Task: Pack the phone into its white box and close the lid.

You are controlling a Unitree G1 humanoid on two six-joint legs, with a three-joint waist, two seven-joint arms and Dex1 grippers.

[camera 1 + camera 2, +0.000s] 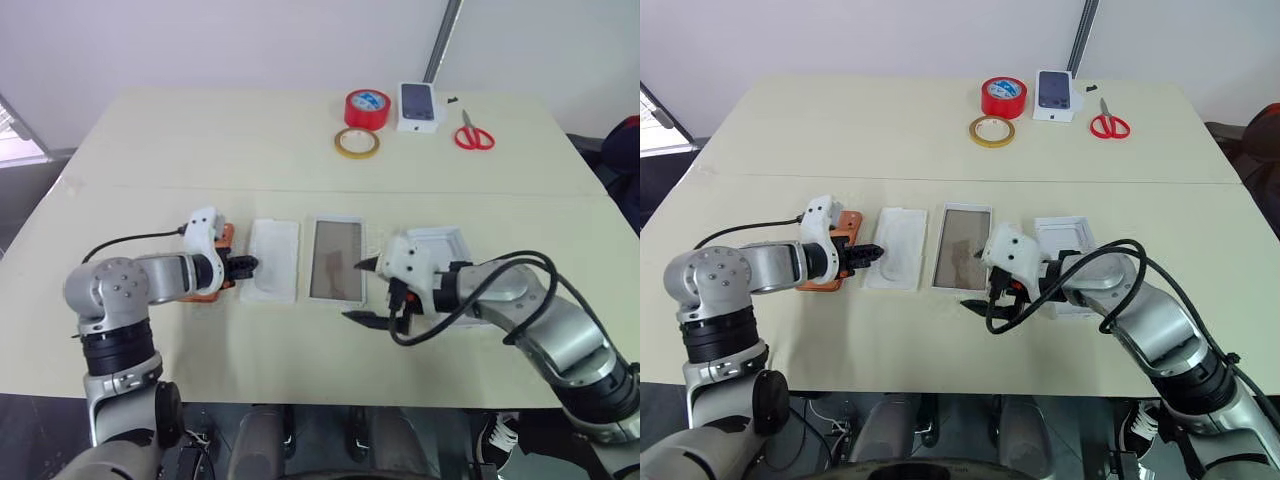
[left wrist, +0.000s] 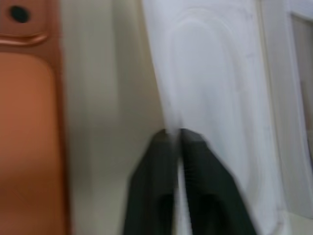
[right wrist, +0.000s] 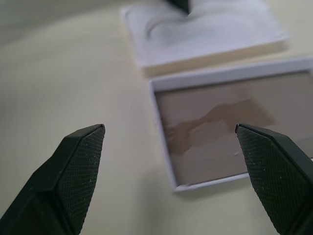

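Nearest, the right gripper hangs low over the table with its black fingers spread wide and nothing between them, just off the near corner of the white box, whose brownish floor lies bare. Beside that tray, to its left, sits the white moulded insert, and the left gripper has its fingers pressed together at the insert's near-left edge, seemingly pinching the rim. The phone lies flat just left of the insert, partly under the left wrist, orange and not yet picked up. On the far side of the right forearm rests the lid, inner face up.

As I read it, the step in hand is clearing the insert. Lift it by the rim without dragging it across the tray or knocking the phone, and set it well aside.

Farther back: a yellow tape ring, a red tape roll, a smaller white box, red scissors.
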